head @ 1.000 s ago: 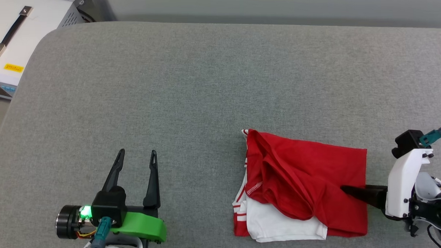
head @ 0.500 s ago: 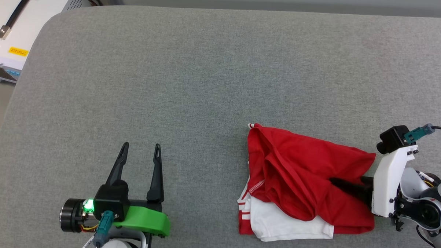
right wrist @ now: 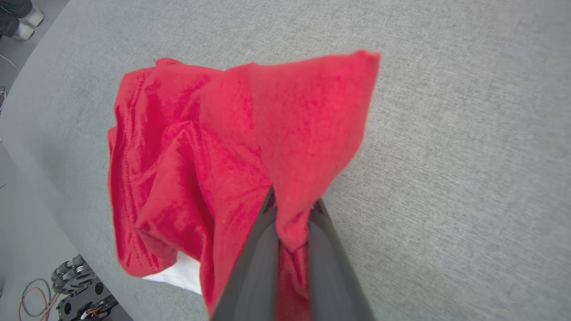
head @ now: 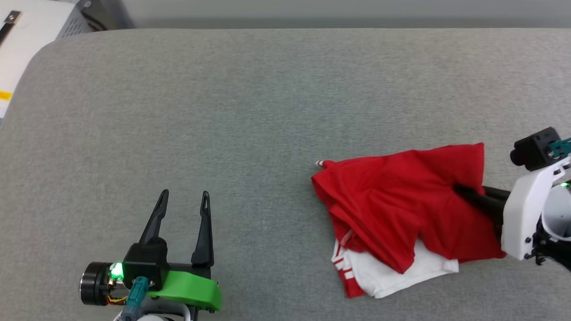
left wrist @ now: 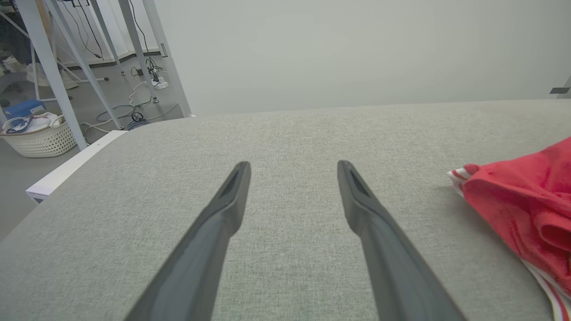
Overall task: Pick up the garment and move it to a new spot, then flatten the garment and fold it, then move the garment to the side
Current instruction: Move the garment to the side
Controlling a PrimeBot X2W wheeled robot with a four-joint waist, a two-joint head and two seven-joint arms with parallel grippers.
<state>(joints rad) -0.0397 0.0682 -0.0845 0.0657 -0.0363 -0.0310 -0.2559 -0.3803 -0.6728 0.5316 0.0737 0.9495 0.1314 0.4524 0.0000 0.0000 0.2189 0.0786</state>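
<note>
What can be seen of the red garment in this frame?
The garment is a red shirt of soft knit, crumpled and bunched, not flat. A white sleeve part with red stripes pokes out under its near edge. It lies right of centre on the gray fabric surface. The right gripper is shut on a fold at its right edge, where a corner stands up in a peak; the rest lies on the surface. No print shows.

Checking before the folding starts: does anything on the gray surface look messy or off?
The shirt is bunched, not flat: red cloth lies rucked over a white sleeve that pokes out at its near edge, and the right gripper is shut on its right edge, with a corner raised. No tear or stain shows.
</note>
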